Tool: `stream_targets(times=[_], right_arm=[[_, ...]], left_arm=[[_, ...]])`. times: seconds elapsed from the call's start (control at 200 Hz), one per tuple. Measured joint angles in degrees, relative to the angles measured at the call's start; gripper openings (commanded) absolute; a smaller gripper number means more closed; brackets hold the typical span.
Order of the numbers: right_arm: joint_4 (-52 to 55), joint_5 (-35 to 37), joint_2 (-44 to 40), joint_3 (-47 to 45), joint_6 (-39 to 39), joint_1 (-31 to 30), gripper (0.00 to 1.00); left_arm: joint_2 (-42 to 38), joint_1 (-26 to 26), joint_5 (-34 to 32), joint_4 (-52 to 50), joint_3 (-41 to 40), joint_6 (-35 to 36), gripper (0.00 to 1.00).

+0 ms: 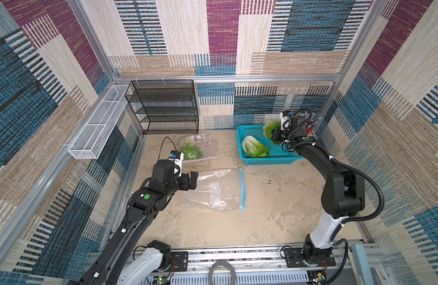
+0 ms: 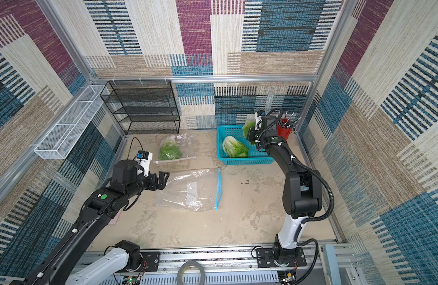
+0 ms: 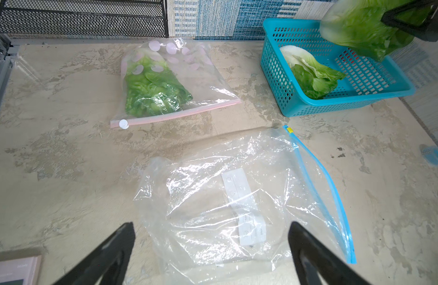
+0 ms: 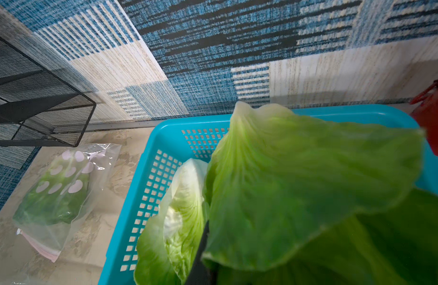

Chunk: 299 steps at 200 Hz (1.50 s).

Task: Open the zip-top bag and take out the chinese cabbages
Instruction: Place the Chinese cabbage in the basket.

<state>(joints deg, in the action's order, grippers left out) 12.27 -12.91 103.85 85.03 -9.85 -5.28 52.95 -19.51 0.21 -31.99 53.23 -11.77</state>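
both top views: right hand (image 1: 275,135) grips a chinese cabbage (image 1: 269,127) above the basket (image 1: 269,161), left hand (image 1: 193,180) agape

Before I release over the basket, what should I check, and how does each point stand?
1. Grip: right gripper shut on the held cabbage: ok.
2. Aim: held cabbage over the basket: ok.
3. Room: space in the basket beside the cabbage already inside: ok.
4. Other arm: left gripper open, away from the basket, over the empty bag: ok.
5. Other bag: dotted bag left shut: ok; its zip looks shut, with a leafy green lettuce inside.
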Motion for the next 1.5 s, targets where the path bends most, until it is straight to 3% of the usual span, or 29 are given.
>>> stream_targets(times=[0.481,0.616,1.052,1.498], right_arm=[[-0.17,1.73,4.42,-2.62,-0.68,0.81,0.0],[-0.24,3.04,5.4,-3.37,-0.85,0.85,0.05],[-0.87,4.5,5.73,-6.69,-1.73,0.83,0.44],[-0.37,3.91,-2.45,-10.73,-2.34,0.83,0.66]], left_arm=[[0.37,0.0,-0.02,0.0,-0.09,0.13,0.99],[0.35,0.0,-0.11,0.0,-0.2,0.13,0.99],[0.63,0.0,-0.44,0.0,-0.2,0.13,0.99],[0.15,0.0,-0.68,0.0,-0.2,0.13,0.99]])
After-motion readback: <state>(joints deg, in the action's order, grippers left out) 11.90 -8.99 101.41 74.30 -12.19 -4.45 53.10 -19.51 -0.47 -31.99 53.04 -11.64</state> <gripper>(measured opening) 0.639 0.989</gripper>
